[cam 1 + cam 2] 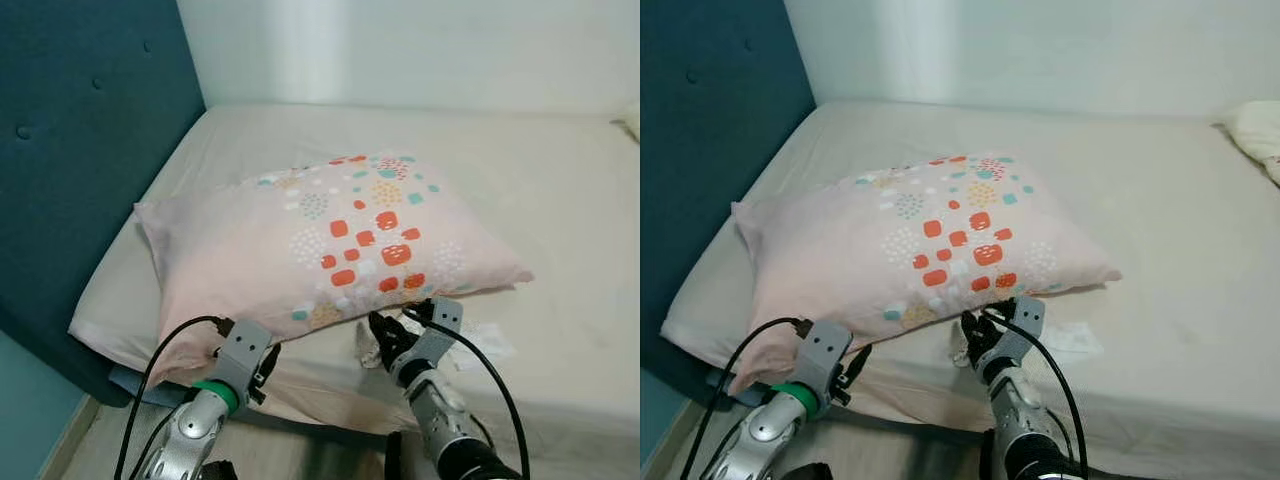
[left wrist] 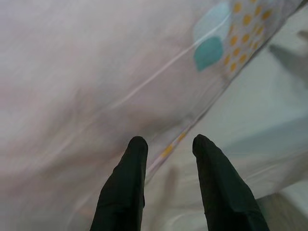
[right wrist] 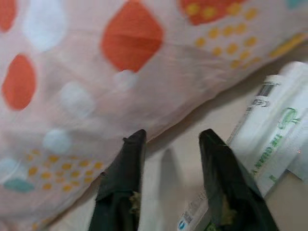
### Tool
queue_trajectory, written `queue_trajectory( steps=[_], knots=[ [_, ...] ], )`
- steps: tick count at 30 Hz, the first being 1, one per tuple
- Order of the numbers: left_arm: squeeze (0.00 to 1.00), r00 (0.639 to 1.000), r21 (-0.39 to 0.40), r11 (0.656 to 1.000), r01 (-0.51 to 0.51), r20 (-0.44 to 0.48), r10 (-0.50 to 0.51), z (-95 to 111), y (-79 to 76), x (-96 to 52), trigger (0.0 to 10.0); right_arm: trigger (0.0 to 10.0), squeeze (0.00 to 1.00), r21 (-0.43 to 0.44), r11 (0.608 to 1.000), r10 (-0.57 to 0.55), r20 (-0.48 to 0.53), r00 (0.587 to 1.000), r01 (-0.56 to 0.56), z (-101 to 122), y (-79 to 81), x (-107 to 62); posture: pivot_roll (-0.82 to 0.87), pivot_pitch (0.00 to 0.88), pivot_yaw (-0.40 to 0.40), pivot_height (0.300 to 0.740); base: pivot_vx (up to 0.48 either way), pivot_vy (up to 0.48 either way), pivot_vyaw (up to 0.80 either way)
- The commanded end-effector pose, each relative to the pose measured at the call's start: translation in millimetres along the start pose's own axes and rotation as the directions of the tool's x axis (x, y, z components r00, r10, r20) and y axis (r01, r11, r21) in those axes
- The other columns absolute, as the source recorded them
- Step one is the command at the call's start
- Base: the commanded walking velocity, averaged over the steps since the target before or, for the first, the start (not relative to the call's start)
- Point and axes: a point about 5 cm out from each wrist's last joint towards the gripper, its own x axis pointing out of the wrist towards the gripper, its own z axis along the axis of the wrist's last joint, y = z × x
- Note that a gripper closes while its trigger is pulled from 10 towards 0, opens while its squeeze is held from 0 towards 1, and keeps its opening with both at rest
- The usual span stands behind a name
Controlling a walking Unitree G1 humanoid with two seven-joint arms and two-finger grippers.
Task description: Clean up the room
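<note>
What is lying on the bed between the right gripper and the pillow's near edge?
Bare sheet lies between the right gripper and the pillow in the right wrist view. A white plastic wrapper sits just beside the gripper.

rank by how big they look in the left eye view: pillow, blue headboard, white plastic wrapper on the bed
1. pillow
2. blue headboard, close to the pillow in apparent size, so unsure
3. white plastic wrapper, plainly smallest

The bed (image 1: 560,200) carries a patterned pillow (image 1: 330,245) and a wrapper (image 1: 480,345)
</note>
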Motion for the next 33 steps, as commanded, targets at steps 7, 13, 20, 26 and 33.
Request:
queue_trajectory(
  steps=[7, 13, 20, 26, 33],
  knots=[
    [0.00, 0.999, 0.006, 1.000, -0.003, -0.036, 0.003, -7, 1.8, -5.3, 10.0, 10.0, 0.04, -0.091, 0.989, -0.118, -0.031, 0.993, 0.115, -15, -4.3, -6.7, -0.04, 0.115, 0.103, 0.561, 0.000, 0.000, 0.00],
    [0.00, 0.999, 0.008, 1.000, 0.004, -0.041, -0.004, -7, -0.5, -6.7, 10.0, 10.0, 0.00, -0.379, 0.923, -0.051, 0.060, 0.997, 0.070, -2, 6.5, -4.5, -0.04, 0.119, 0.105, 0.561, 0.000, 0.000, 0.00],
    [0.00, 0.999, 0.009, 1.000, 0.014, -0.046, -0.013, -7, -2.4, -8.4, 10.0, 10.0, 0.00, -0.330, 0.926, -0.163, 0.091, 0.982, 0.184, -9, -5.2, -14.0, -0.05, 0.125, 0.103, 0.561, 0.000, 0.000, 0.00],
    [0.00, 0.999, 0.010, 1.000, 0.018, -0.044, -0.018, -6, -4.2, -7.8, 10.0, 10.0, 0.00, -0.204, 0.943, -0.265, 0.010, 0.964, 0.262, -29, -12.3, -21.0, -0.04, 0.123, 0.101, 0.561, 0.000, 0.000, 0.00],
    [0.00, 0.999, 0.010, 1.000, 0.009, -0.043, -0.008, -5, -1.4, -9.7, 10.0, 10.0, 0.00, -0.111, 0.969, -0.231, -0.106, 0.967, 0.220, -35, -10.1, -16.1, -0.02, 0.118, 0.098, 0.561, 0.000, 0.000, 0.00]
  ],
)
